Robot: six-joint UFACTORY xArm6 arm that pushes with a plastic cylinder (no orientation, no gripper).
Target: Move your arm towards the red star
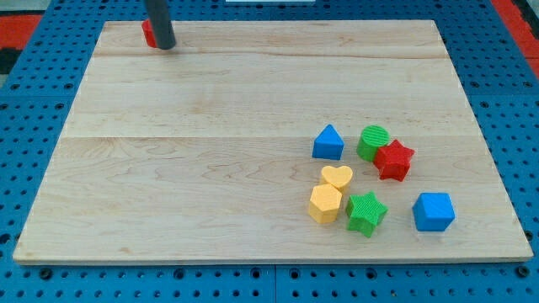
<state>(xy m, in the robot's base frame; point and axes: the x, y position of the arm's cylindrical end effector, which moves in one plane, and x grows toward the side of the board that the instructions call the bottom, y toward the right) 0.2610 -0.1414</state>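
The red star [393,160] lies at the view's right, touching the green round block [372,141] on its left. My tip [165,46] stands at the view's top left, far from the red star. It is right beside a small red block [148,33], mostly hidden behind the rod; its shape cannot be made out.
A blue triangular block [328,143] lies left of the green round block. Below are a yellow heart [337,178], a yellow hexagon [325,204], a green star [365,213] and a blue cube [434,211]. The wooden board [210,126] rests on a blue pegboard.
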